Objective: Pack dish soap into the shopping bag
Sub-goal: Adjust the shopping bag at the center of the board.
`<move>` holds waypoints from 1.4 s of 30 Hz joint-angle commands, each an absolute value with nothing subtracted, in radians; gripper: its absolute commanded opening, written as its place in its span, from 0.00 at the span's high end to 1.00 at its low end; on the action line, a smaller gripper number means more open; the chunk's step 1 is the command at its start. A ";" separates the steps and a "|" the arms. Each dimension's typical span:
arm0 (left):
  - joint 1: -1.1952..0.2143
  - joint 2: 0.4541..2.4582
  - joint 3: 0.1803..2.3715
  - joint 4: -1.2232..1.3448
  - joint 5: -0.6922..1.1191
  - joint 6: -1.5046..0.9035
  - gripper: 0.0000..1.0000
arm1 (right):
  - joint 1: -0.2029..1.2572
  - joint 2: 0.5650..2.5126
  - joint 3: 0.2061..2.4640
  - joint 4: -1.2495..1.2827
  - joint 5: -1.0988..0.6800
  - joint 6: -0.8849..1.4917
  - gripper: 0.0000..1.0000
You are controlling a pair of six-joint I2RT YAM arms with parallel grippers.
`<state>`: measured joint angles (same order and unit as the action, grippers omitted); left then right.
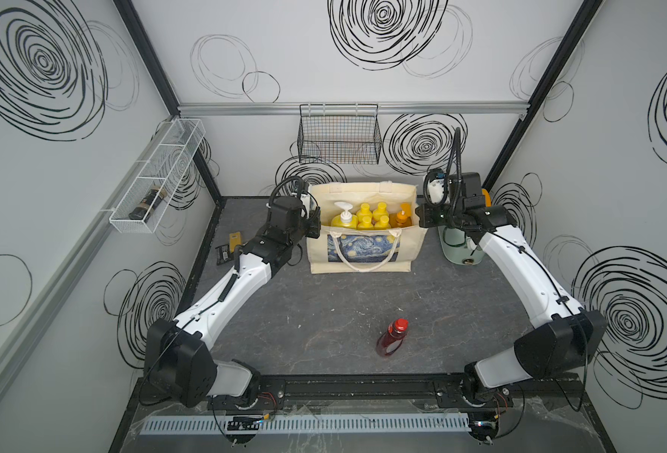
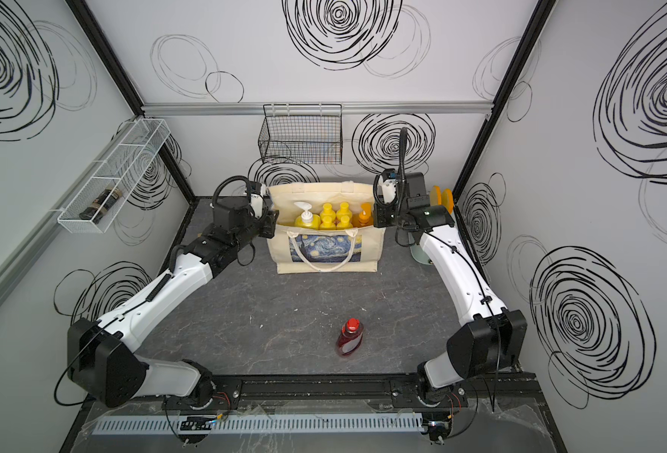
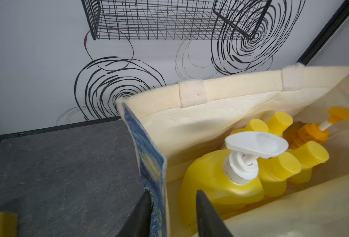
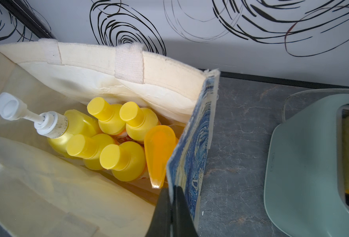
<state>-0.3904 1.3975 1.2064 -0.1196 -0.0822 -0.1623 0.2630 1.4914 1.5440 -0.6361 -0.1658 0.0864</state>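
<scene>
The cream shopping bag stands open at the back of the table. Inside it stand a yellow dish soap bottle with a white pump, several yellow-capped bottles and an amber pump bottle. A dark-red bottle with a red cap stands on the table near the front. My left gripper is open, its jaws straddling the bag's left side wall. My right gripper is shut on the bag's right side wall.
A black wire basket hangs on the back wall above the bag. A white wire shelf on the left wall holds a dark jar. Yellow-and-black packets lie left of the bag. A pale green container sits to its right.
</scene>
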 commanded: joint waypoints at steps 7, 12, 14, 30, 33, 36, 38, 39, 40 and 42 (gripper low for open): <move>-0.404 1.323 1.209 -0.011 -0.103 -0.138 1.00 | 0.263 1.427 1.571 -0.579 -0.167 0.081 1.00; -0.406 1.239 1.173 0.029 -0.116 -0.146 1.00 | 0.262 1.411 1.591 -0.569 -0.168 0.077 1.00; -0.405 1.218 1.165 0.035 -0.118 -0.150 1.00 | 0.258 1.410 1.600 -0.569 -0.171 0.077 1.00; -0.434 1.151 1.155 0.014 -0.134 -0.162 1.00 | 0.241 1.386 1.608 -0.478 -0.200 0.081 1.00; -0.445 1.136 1.150 0.006 -0.148 -0.160 1.00 | 0.241 1.394 1.619 -0.457 -0.220 0.079 1.00; -0.450 1.119 1.144 0.007 -0.156 -0.160 1.00 | 0.241 1.390 1.628 -0.434 -0.245 0.086 1.00; -0.454 1.110 1.140 0.010 -0.165 -0.159 1.00 | 0.242 1.380 1.620 -0.415 -0.256 0.090 1.00; -0.454 1.108 1.137 0.012 -0.169 -0.159 1.00 | 0.242 1.376 1.616 -0.409 -0.257 0.092 1.00; -0.454 1.106 1.134 0.013 -0.171 -0.158 1.00 | 0.242 1.375 1.609 -0.406 -0.257 0.092 1.00; -0.454 1.108 1.126 0.012 -0.180 -0.156 1.00 | 0.242 1.380 1.599 -0.414 -0.251 0.083 1.00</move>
